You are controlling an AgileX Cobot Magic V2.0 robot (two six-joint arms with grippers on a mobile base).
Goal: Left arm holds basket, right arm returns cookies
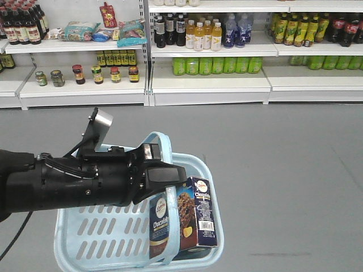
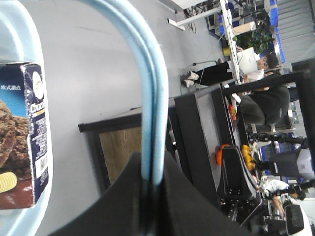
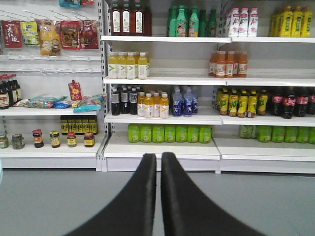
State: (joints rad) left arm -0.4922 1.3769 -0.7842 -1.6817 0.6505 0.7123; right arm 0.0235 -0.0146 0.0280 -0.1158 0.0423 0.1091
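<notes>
The light blue basket [image 1: 96, 238] hangs low at the centre of the front view. The thick black left arm [image 1: 74, 181] reaches in from the left. Its gripper [image 1: 170, 178] is shut on the basket's hoop handle [image 2: 147, 98]; the wrist view shows the handle pinched between the black fingers [image 2: 123, 196]. The dark blue Chocofello cookie box [image 1: 190, 218] stands upright inside the basket at its right side, also seen in the left wrist view [image 2: 24, 132]. The right gripper [image 3: 158, 160] is shut with nothing between its fingers, pointing at the shelves, away from the basket.
White store shelves [image 1: 210, 85] with bottles, green cans and jars [image 1: 85, 73] run along the back, also in the right wrist view [image 3: 162, 147]. Grey floor [image 1: 283, 170] lies between. The left wrist view shows a black desk [image 2: 197, 128] and a seated person [image 2: 261, 93].
</notes>
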